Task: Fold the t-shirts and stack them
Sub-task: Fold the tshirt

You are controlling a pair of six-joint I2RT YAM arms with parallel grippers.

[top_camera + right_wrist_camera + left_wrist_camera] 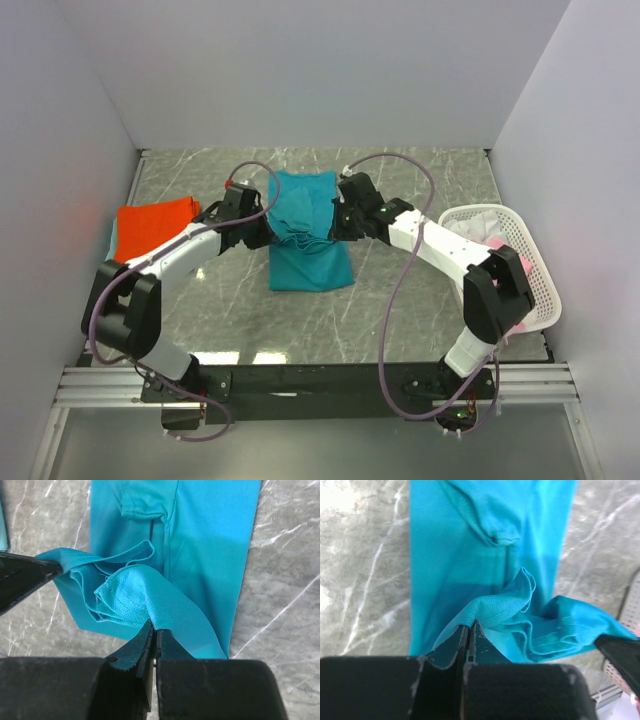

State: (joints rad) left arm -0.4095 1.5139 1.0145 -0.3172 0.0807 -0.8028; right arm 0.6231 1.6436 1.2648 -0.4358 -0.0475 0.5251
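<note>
My left pincer [469,630] is clamped together on a bunched fold of the teal-blue t-shirt [308,262]. My right pincer [154,628] is clamped on the opposite edge of the same shirt. In the top view the shirt lies at frame centre as a long strip on the grey marbled tabletop [420,310], its middle gathered between both pincers. An orange-red t-shirt [152,225] lies folded at centre left. A white mesh basket [540,290] stands at the right edge. Plain white walls [300,70] enclose the tabletop on three sides.
</note>
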